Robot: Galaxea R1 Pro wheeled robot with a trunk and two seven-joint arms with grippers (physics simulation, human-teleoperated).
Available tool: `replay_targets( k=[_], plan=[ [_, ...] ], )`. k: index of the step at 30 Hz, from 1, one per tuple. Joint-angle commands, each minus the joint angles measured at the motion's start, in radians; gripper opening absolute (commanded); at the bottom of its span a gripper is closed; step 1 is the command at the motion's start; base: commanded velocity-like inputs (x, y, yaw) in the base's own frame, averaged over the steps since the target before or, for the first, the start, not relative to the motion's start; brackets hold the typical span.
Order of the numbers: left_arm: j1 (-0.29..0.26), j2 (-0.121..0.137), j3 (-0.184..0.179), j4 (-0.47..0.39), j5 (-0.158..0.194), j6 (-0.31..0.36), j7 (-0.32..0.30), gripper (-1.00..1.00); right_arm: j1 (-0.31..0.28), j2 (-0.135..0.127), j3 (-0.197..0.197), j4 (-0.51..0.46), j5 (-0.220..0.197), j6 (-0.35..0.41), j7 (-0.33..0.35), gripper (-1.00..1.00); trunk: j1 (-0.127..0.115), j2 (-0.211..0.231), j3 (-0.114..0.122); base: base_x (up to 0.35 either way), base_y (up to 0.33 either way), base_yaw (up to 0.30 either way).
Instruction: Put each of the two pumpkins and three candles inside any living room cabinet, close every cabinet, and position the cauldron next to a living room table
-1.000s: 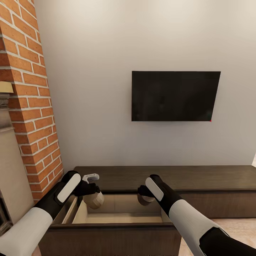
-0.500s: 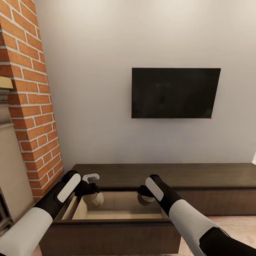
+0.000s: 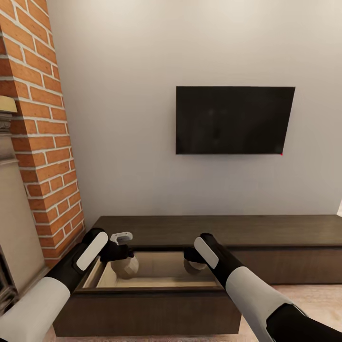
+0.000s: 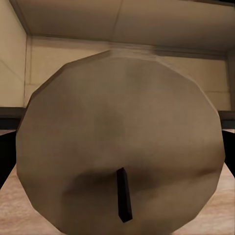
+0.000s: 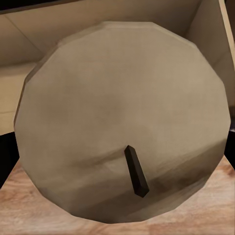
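Observation:
The long dark-brown cabinet stands against the wall, and its left drawer is pulled out, showing tan wood inside. My left gripper is shut on a grey-brown candle held over the drawer's left part. In the left wrist view that candle looms close with its dark wick toward the camera. My right gripper is shut on a second candle over the drawer's right part. The right wrist view brings this candle close up too. Pumpkins, cauldron and table are out of view.
A black TV hangs on the white wall above the cabinet. A red brick fireplace column rises at the left, close to the drawer's left side. Light wood floor lies in front of the cabinet at the right.
The whole picture has shifted as the camera moved: the TV sits higher and the drawer looks flatter. Both candles now hang lower against the drawer's rim. Both grips are unchanged.

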Motion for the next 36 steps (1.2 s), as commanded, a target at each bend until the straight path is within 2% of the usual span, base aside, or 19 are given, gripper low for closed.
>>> replay_targets(
  k=[1, 3, 15, 28, 36],
  plan=[
    [-0.001, 0.001, -0.003, -0.001, 0.011, 0.001, 0.009, -1.00, -0.001, -0.001, 0.005, -0.001, -0.013, -0.002, -0.010, -1.00, 0.004, -0.008, -0.004, 0.000, 0.000, 0.000],
    [-0.001, 0.001, -0.003, -0.001, 0.011, 0.001, 0.009, -1.00, -0.001, -0.001, 0.005, -0.001, -0.013, -0.002, -0.010, -1.00, 0.011, -0.022, -0.011, 0.000, 0.000, 0.000],
    [-0.001, 0.001, -0.003, -0.001, 0.011, 0.001, 0.009, -1.00, -0.001, -0.001, 0.005, -0.001, -0.013, -0.002, -0.010, -1.00, 0.011, -0.022, -0.011, 0.006, 0.000, 0.000],
    [-0.001, 0.001, -0.003, -0.001, 0.011, 0.001, 0.009, -1.00, -0.001, -0.001, 0.005, -0.001, -0.013, -0.002, -0.010, -1.00, 0.011, -0.022, -0.011, 0.256, 0.000, 0.000],
    [-0.001, 0.001, -0.003, -0.002, 0.011, 0.001, 0.009, -1.00, -0.001, -0.001, 0.005, -0.001, -0.013, -0.002, -0.010, -1.00, 0.011, -0.022, -0.011, 0.069, 0.000, 0.000]
  ],
)
